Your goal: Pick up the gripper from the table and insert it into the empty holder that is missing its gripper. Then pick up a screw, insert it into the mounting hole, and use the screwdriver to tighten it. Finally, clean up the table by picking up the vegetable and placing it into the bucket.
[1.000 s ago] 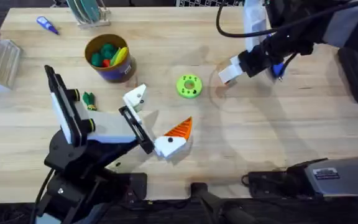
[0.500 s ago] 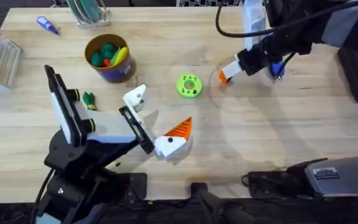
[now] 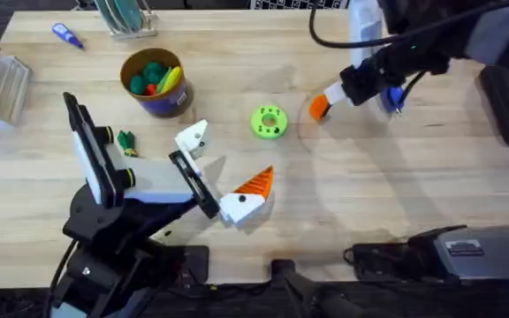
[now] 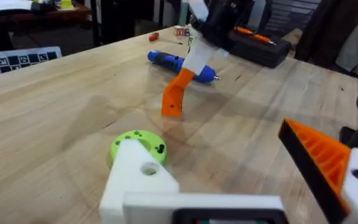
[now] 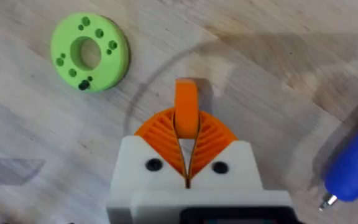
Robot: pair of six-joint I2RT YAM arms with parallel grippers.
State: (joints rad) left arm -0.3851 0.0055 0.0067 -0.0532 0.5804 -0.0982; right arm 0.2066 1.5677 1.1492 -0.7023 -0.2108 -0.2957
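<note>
— Two hands, one loose part: which has it?

— Right hand [image 5: 186, 140]. Its two ribbed pads are pressed together on the gripper [image 5: 186, 106], the small orange wedge, which sticks straight out past the fingertips, its long axis in line with the fingers. It hangs just off the counter [image 3: 396, 194], beyond the lime-green disc [image 3: 269, 122], on the side away from the empty holder.

— And the empty holder?

— It is the bare white finger of the left hand [image 3: 224, 190], on the near side of the disc, toward the bucket [image 3: 154, 81]. That empty holder [image 3: 192, 139] lies close beside the disc; its partner finger carries an orange tip. The left hand stands wide open and grips nothing.

— So the move turns on what?

— The wedge must cross over the disc toward the holder, a short way. I judge its axis will need turning to line up with the mount's face, though the mount's exact tilt is hard to read from above.

— Screwdriver?

— The screwdriver [image 4: 180, 65] lies on the counter just behind the right hand, farther still from the disc.
</note>
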